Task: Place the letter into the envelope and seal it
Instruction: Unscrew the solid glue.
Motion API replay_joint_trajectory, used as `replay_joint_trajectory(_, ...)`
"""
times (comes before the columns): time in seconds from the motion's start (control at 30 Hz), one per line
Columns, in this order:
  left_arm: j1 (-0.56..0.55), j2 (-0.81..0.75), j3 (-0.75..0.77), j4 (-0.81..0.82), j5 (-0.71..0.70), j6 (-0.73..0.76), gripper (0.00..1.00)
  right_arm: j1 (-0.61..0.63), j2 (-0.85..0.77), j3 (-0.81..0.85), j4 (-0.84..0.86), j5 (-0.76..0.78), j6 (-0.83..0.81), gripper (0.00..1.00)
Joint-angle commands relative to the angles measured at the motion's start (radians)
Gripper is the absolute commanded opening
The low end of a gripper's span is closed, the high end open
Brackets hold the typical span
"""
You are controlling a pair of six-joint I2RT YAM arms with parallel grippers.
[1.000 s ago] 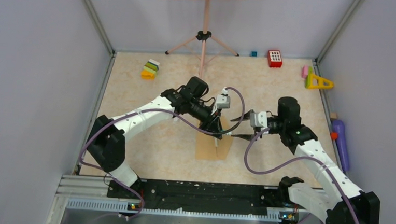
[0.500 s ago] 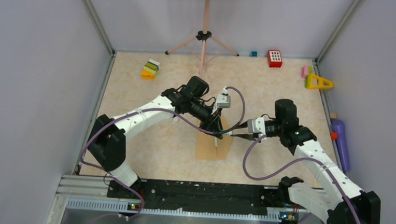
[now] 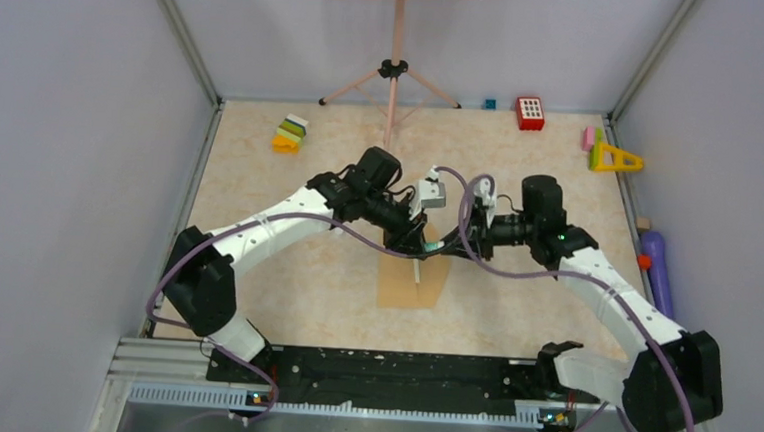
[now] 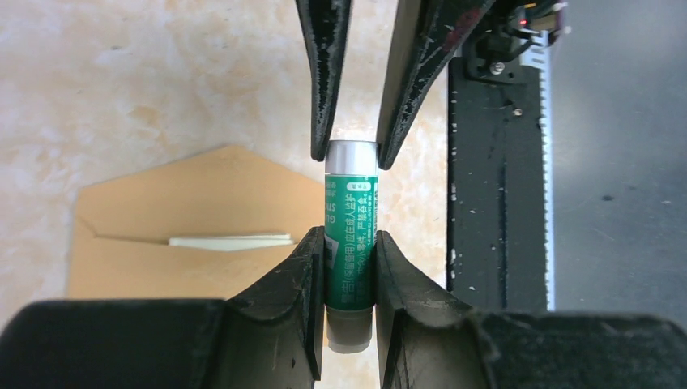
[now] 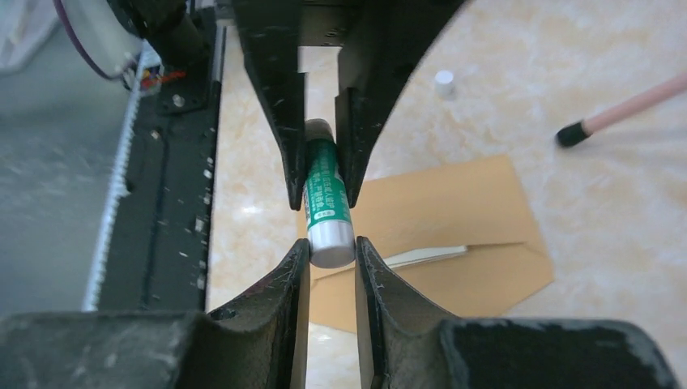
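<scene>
The right tool (image 5: 332,247) pinches the silver end of a green cylindrical glue stick (image 5: 326,180). The left tool (image 5: 324,203) grips its body, above a flat brown kraft-paper envelope (image 5: 478,203).

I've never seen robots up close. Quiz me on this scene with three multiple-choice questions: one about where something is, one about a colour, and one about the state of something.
1. Where is the cream letter?
A. Tucked in the brown envelope, one edge showing
B. Held in a pincer
C. Lying by the toy blocks

2. What colour is the glue stick label?
A. Red
B. Green
C. Blue

3. How is the envelope's flap?
A. Glued shut
B. Open
C. Torn off

Answers:
1 A: the letter's pale edge peeks from the envelope's mouth.
2 B: the label is green, below a silver cap.
3 B: the triangular flap lies unfolded, away from the mouth.
</scene>
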Motion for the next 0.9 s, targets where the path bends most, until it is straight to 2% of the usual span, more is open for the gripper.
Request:
replay_joint_trajectory(0.0, 0.007, -0.054, -0.015, 0.126, -0.185, -0.014, 0.0, 0.009, 0.093, 0.107, 0.004, -0.053, 0.432, 0.11)
replay_joint_trajectory(0.1, 0.007, -0.064, -0.02, 0.133, -0.201, -0.014, 0.0, -0.009, 0.174, 0.136, 0.022, -0.128, 0.644, 0.17)
replay_joint_trajectory(0.17, 0.006, -0.07, -0.023, 0.133, -0.2, -0.012, 0.0, -0.033, 0.209, 0.145, 0.053, -0.183, 0.727, 0.21)
replay_joint_trajectory(0.33, 0.006, -0.083, -0.034, 0.135, -0.18, -0.008, 0.0, -0.079, 0.23, 0.175, 0.02, -0.222, 0.692, 0.32)
replay_joint_trajectory(0.4, 0.008, -0.079, -0.032, 0.128, -0.145, -0.008, 0.0, -0.082, 0.216, 0.18, -0.014, -0.25, 0.619, 0.42)
replay_joint_trajectory(0.5, 0.008, -0.068, -0.021, 0.108, -0.072, -0.008, 0.0, -0.082, 0.143, 0.164, -0.046, -0.24, 0.396, 0.56)
replay_joint_trajectory(0.63, 0.008, -0.053, 0.002, 0.07, 0.041, 0.002, 0.0, -0.082, -0.039, 0.032, 0.092, -0.184, 0.168, 0.68)
replay_joint_trajectory(0.7, 0.008, -0.043, 0.008, 0.053, 0.088, 0.008, 0.0, -0.081, -0.127, -0.034, 0.19, -0.176, 0.079, 0.7)
replay_joint_trajectory(0.8, 0.007, -0.028, 0.012, 0.036, 0.153, 0.011, 0.0, -0.077, -0.111, -0.017, 0.119, -0.19, -0.099, 0.67)
replay_joint_trajectory(0.87, 0.008, -0.019, 0.014, 0.034, 0.182, 0.008, 0.0, -0.052, -0.122, -0.047, 0.154, -0.165, -0.143, 0.66)
